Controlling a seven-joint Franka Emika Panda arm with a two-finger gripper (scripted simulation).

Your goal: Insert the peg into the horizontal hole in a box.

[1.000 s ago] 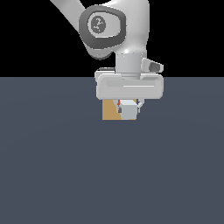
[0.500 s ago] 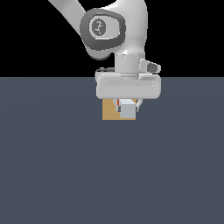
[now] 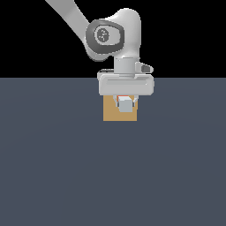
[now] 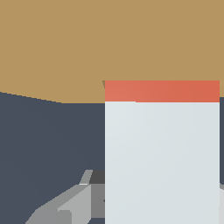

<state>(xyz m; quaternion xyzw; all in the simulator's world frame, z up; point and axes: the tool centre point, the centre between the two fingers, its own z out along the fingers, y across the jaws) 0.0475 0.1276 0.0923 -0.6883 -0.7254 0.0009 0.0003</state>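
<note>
The peg shows end-on in the exterior view as a small pale grey square with a sliver of red above it, held in front of the tan box. My gripper is shut on the peg, its wide white hand just above the box. In the wrist view the peg is a broad pale bar whose red end meets the tan box face; one grey finger shows beside it. The hole is hidden behind the peg.
A flat dark grey-blue floor spreads around the box. The white arm rises behind the hand toward the exterior view's upper left, against a black background.
The arm, hand and peg have shifted slightly toward the exterior view's left against the box. The red of the peg shows a little more.
</note>
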